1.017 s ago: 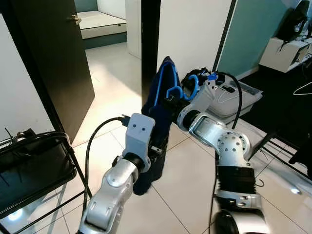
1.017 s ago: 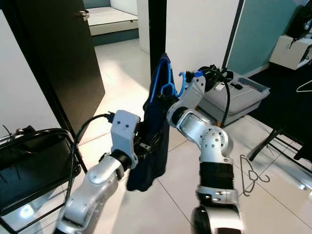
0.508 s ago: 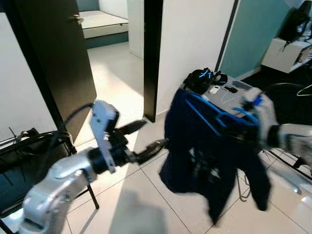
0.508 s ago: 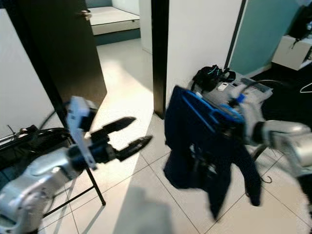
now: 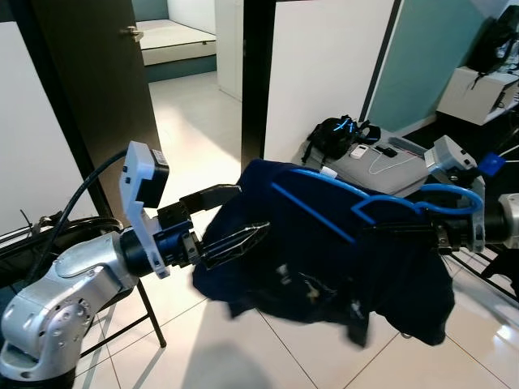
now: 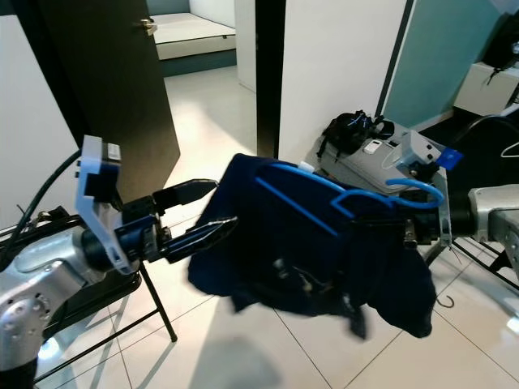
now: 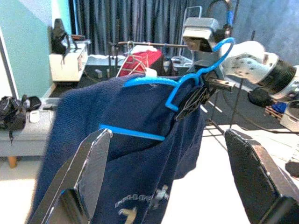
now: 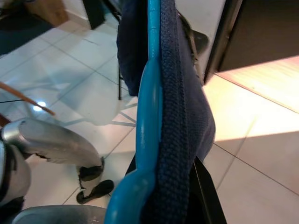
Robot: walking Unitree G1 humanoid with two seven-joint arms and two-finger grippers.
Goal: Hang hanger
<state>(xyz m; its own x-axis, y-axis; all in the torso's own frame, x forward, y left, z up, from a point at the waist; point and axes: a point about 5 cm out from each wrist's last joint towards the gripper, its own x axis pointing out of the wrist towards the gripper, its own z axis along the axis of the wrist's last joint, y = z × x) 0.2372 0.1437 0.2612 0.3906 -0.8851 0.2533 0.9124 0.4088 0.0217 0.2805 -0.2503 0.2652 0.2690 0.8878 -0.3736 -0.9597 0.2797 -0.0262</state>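
A navy sweater [image 5: 324,243] hangs on a blue plastic hanger [image 5: 381,203], held in the air at the centre, tilted almost level. My right gripper [image 5: 413,233] is shut on the hanger's neck just below the hook [image 5: 458,193]. In the right wrist view the hanger [image 8: 148,116] and sweater [image 8: 180,102] run straight along the fingers. My left gripper [image 5: 235,215] stands open at the sweater's left edge, its fingertips by the cloth. In the left wrist view both fingers [image 7: 88,172] spread wide, with the sweater [image 7: 126,158] straight ahead.
A dark door [image 5: 89,89] stands open at the left, with a black folding chair [image 5: 40,239] below it. A grey case [image 5: 369,166] with a black bag [image 5: 328,134] on it sits by the white wall. A clothes rack [image 7: 140,46] shows behind the sweater.
The view has hardly turned. My left gripper let go of the sweater and opened. My right arm swung the hanger and sweater out to the right, now tilted nearly level.
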